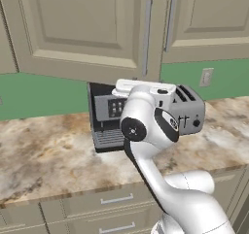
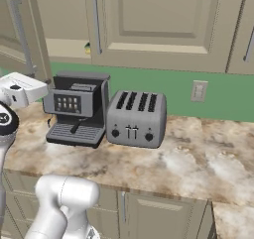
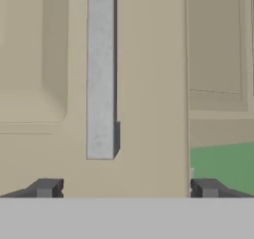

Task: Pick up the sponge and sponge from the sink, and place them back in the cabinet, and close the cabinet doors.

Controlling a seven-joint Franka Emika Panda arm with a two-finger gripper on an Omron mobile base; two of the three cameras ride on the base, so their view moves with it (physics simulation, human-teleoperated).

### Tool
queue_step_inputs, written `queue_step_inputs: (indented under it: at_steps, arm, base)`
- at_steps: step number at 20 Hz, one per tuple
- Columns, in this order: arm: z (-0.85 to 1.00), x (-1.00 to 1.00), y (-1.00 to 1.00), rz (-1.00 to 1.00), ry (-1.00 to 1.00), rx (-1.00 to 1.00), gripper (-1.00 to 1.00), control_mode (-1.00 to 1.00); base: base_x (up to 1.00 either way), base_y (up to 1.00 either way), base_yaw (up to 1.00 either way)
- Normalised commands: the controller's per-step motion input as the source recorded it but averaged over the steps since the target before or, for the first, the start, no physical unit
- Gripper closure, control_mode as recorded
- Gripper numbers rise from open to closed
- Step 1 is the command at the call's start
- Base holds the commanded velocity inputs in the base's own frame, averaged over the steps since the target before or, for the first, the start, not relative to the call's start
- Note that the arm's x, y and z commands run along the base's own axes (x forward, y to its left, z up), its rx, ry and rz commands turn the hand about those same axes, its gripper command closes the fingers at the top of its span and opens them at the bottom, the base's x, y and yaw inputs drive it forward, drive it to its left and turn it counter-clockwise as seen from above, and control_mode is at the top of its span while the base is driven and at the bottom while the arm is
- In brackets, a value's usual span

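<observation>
Wide-open pincer (image 3: 127,188) before cabinet door (image 3: 149,84) edge, beside handle (image 3: 100,72).

Matt beige cabinet doors (image 1: 82,29), brushed-metal toaster (image 2: 136,118), polished marbled counter (image 2: 198,158)

Beige cabinet door (image 3: 144,84) ajar, silver handle (image 3: 100,74).

From my seat I see tall beige cabinet doors (image 1: 82,29) with long silver bar handles (image 1: 147,36) above a marbled counter (image 1: 44,155) — black coffee machine (image 1: 104,119) beside a grey toaster (image 1: 191,109).
</observation>
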Motion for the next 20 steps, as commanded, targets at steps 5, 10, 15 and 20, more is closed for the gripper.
queue_step_inputs:
  at_steps: [5,10,15,20]
  arm:
    - [0.0,0.21,0.0,-0.07,0.0,0.0,-1.0,-1.0]
    - [0.0,0.23,0.0,-0.09,0.0,0.0,-1.0,-1.0]
    - [0.0,0.3,0.0,-0.04,0.0,0.0,-1.0,-1.0]
    - [0.0,0.42,0.0,0.0,0.0,0.0,-1.0,-1.0]
  base:
    - [0.0,0.0,0.0]
    - [0.0,0.0,0.0]
    - [0.0,0.0,0.0]
    - [0.0,0.0,0.0]
